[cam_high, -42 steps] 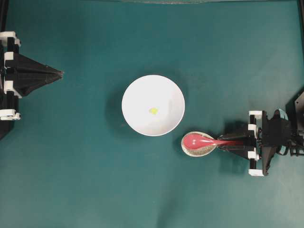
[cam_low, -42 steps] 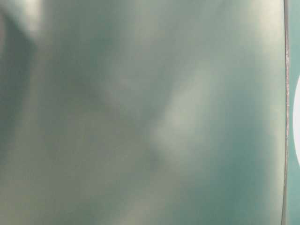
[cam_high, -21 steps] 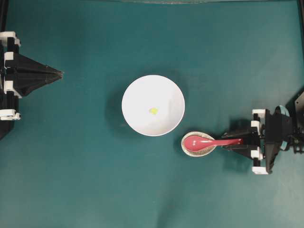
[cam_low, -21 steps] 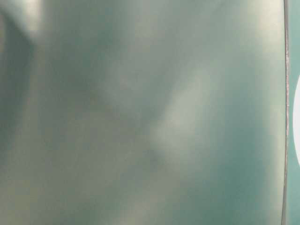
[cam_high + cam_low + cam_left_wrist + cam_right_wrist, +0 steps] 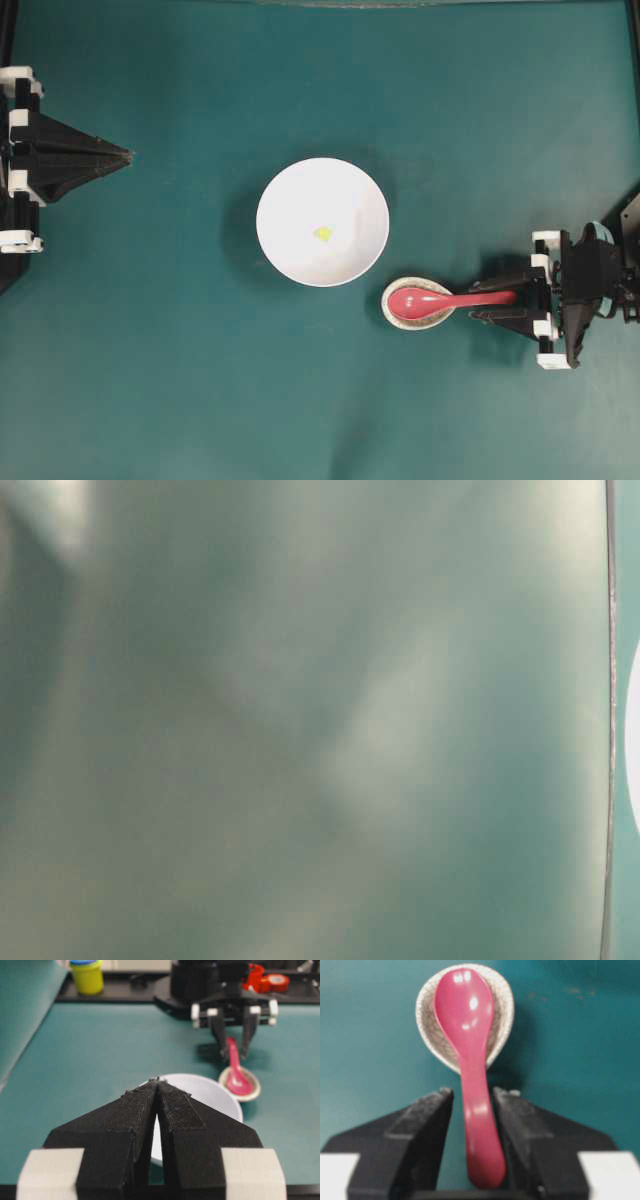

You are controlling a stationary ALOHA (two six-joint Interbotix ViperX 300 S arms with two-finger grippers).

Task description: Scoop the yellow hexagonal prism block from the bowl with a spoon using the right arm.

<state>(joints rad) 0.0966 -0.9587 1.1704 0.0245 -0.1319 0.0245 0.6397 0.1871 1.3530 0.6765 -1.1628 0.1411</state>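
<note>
Straddling the spoon (image 5: pixel 472 1060) handle, the open right tool (image 5: pixel 472 1110) aligns with its long axis; scoop lies ahead.

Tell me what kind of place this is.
Probably a robotics lab bench set up for tabletop trials. Two black robot arms face each other across a teal mat, the props are a bowl, a spoon and a small dish under it, and tape rolls sit on a back ledge.
</note>
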